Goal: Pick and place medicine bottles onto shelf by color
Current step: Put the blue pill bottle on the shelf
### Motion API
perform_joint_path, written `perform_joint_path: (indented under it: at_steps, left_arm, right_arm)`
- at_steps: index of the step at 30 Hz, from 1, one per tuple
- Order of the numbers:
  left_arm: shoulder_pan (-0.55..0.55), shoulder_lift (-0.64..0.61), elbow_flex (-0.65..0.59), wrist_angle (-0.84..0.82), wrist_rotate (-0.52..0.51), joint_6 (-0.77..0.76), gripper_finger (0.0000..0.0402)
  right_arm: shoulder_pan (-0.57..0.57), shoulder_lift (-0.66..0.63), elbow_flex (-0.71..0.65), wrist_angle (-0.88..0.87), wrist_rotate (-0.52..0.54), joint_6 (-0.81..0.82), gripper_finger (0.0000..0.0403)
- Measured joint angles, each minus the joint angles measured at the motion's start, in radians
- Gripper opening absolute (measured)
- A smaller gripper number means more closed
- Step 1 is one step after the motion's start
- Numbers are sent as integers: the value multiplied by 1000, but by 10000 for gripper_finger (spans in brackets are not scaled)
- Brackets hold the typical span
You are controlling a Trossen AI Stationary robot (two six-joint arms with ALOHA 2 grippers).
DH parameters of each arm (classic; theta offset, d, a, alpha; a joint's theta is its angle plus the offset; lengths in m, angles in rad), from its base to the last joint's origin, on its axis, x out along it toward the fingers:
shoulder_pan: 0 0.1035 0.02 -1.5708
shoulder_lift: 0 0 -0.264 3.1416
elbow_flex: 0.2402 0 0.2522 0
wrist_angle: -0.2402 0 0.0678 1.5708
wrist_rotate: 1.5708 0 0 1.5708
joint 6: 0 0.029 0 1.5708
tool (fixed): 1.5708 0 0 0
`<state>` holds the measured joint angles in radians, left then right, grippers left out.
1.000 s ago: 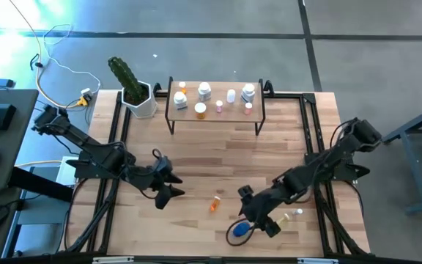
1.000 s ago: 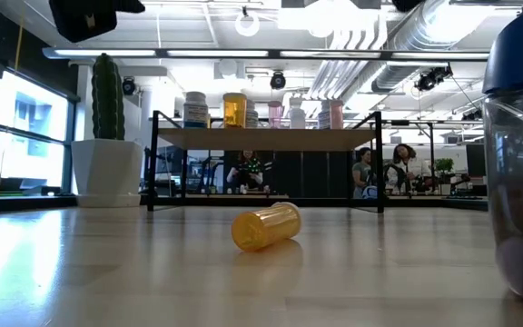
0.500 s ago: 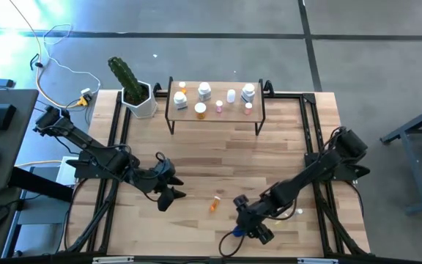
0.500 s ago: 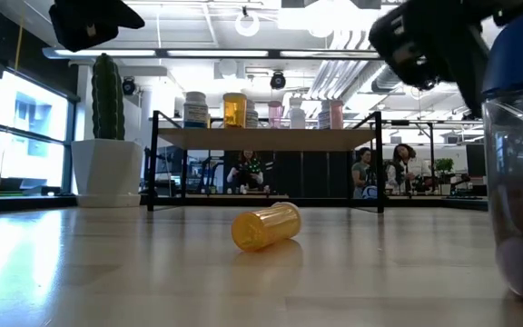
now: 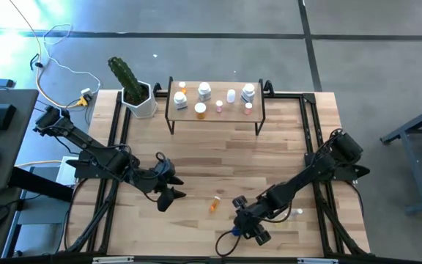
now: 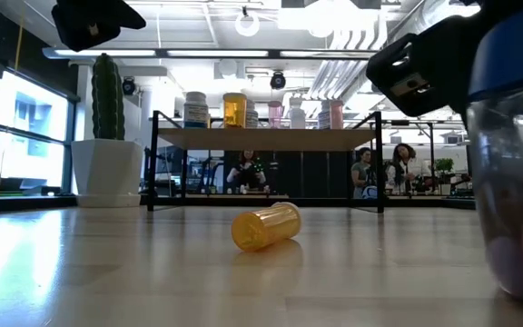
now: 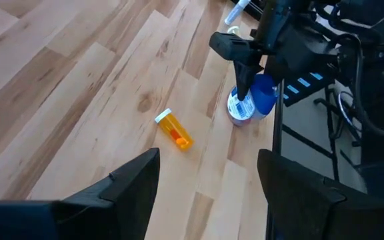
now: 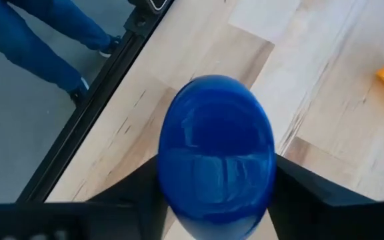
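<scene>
From above, the right tool (image 5: 245, 229) reaches down at the round blue-capped clear jar (image 5: 231, 240) by the wooden tabletop's (image 5: 218, 158) near edge, its dark fingers (image 8: 305, 187) flanking the jar without visibly squeezing, while the left tool (image 5: 168, 192) hovers parted to the left of the small orange cylindrical bottle (image 7: 175, 129) lying flat.

You are looking at an open-plan lab or office: exposed ceiling ducts (image 6: 443, 32), strip lights, seated people (image 6: 363, 173) at desks behind, a black-framed wooden test table (image 5: 196, 158).
</scene>
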<state>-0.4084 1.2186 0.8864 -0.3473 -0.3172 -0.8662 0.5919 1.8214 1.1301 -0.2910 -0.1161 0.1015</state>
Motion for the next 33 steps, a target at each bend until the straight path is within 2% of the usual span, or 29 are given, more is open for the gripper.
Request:
perform_joint_path:
  at_steps: [3, 10, 22, 33]
  left_arm:
    - [0, 0, 0, 0, -1, 14, 241]
    - [0, 0, 0, 0, -12, 13, 241]
    - [0, 4, 0, 0, -7, 60, 241]
    - [3, 4, 0, 1, -8, 171, 241]
  right_arm:
    - [0, -1, 0, 2, 1, 29, 158]
    - [0, -1, 0, 12, 4, 129, 157]
    - [0, 0, 27, -7, -1, 503, 157]
    - [-3, 0, 176, -162, 124, 674, 157]
